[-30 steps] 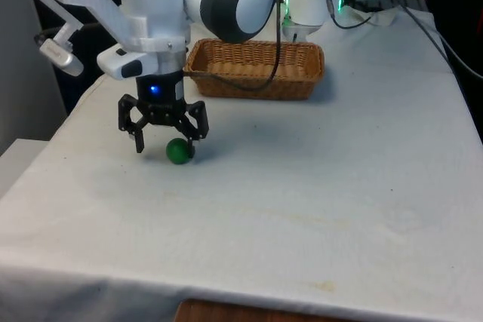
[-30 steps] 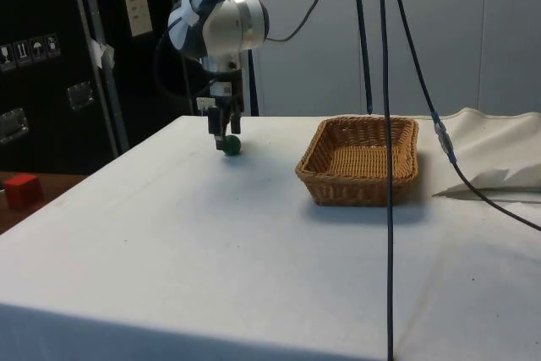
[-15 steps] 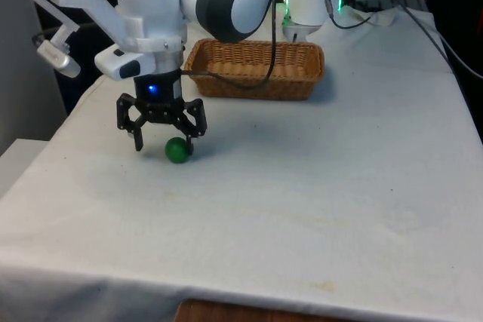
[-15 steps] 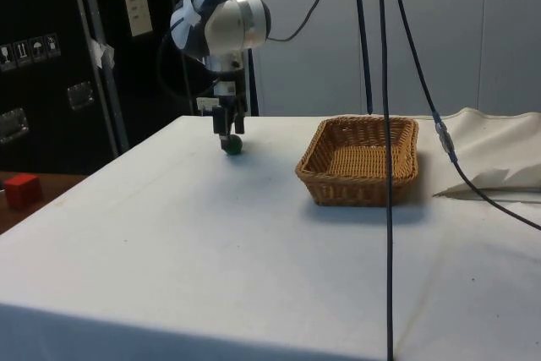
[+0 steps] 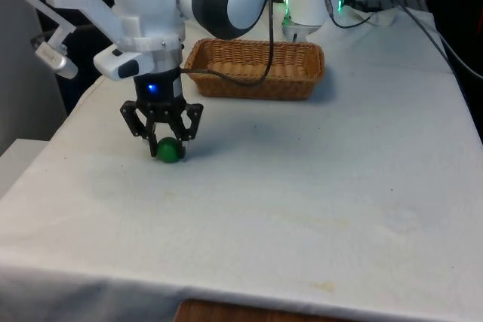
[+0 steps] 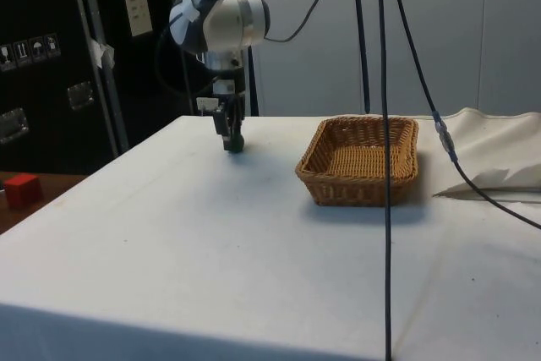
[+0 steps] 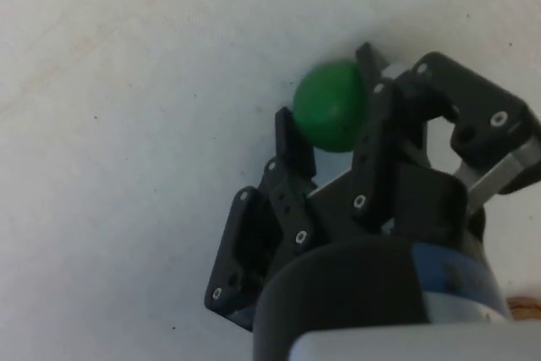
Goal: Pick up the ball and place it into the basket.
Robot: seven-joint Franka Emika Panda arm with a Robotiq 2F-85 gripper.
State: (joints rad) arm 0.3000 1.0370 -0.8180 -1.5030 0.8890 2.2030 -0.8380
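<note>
Your end effector (image 5: 167, 143) has its fingers pressed against both sides of the green ball (image 5: 168, 151), at the left of the front frame, low on the table (image 5: 317, 186), because the basket (image 5: 255, 68) waits apart at upper centre.

even bright light, soft shadows on white cloth (image 5: 302, 186), no glare

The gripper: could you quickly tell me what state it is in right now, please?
Gripper: closed on the green ball, which sits on the white cloth.
</note>
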